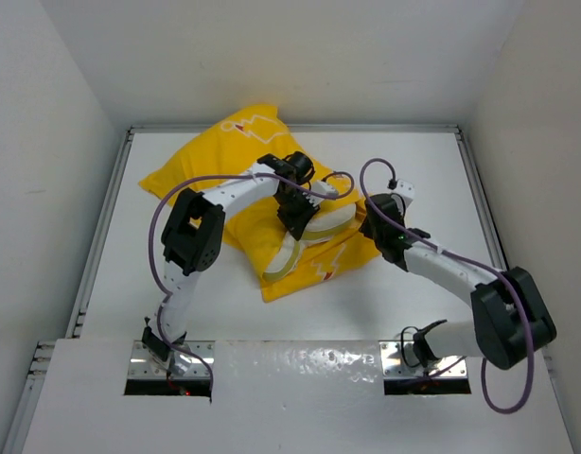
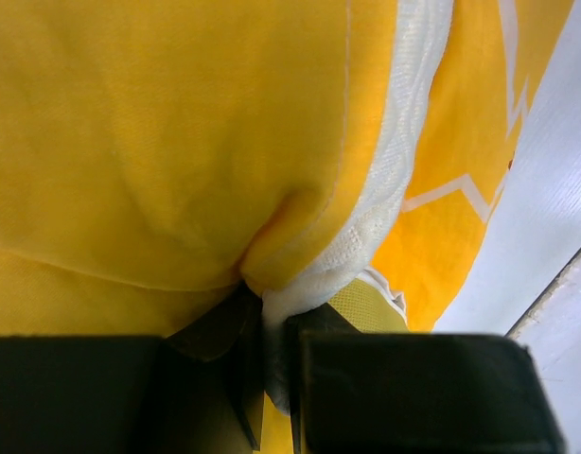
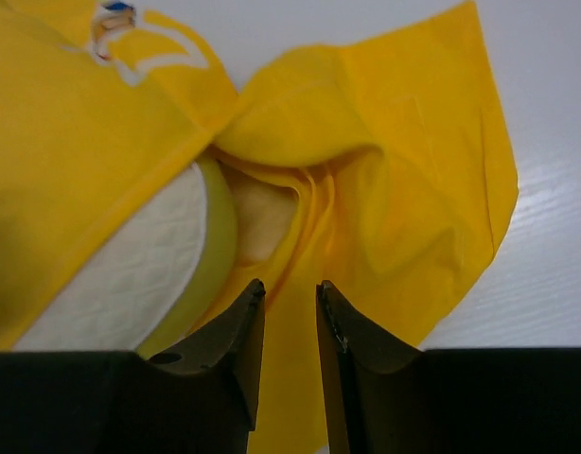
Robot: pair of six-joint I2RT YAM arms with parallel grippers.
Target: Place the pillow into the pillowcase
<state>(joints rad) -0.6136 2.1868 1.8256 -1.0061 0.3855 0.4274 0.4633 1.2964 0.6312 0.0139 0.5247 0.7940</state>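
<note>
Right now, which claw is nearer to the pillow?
Left. The left claw pinches the pillow at its white edge; the right claw hangs slightly open over the pillowcase beside it.

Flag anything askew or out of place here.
The pillowcase lies crooked and bunched, its open end flared and folded over. The pillow is only partly inside: its white quilted end with the yellow-green band sticks out of the opening.

The pillowcase [image 2: 158, 142] is thin yellow cloth, matt, with a fine weave. The pillow [image 3: 130, 274] is cream cloth, quilted and dimpled. The tabletop [image 3: 555, 265], right of the frame, is white, smooth, faintly glossy. The right pincer [image 3: 289, 288] looks like matt black plastic.
</note>
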